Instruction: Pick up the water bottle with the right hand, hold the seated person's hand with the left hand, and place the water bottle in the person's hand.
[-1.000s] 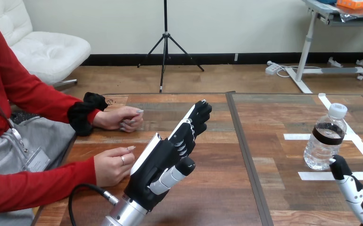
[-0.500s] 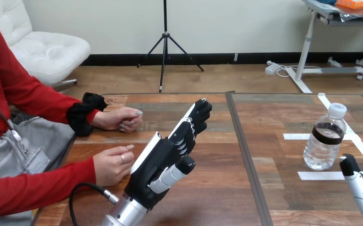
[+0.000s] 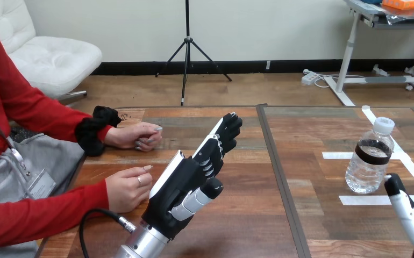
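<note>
A clear water bottle with a white cap and a dark label stands upright on the right part of the wooden table. My right hand rises from the bottom right corner, just right of and nearer than the bottle, with a straight finger pointing up and not touching it. My left hand hovers over the table's left part, fingers straight and pointing away, holding nothing. The person's nearer hand rests at the table's left edge just beside my left hand, apart from it. Their farther hand lies loosely curled further back.
White tape strips mark the table around the bottle. A dark seam runs front to back through the table's middle. Bare wood lies between my left hand and the bottle.
My right hand has shifted slightly beside the bottle, and a second fingertip now shows at the right edge. The left hand, the bottle and the person's hands have stayed put.
</note>
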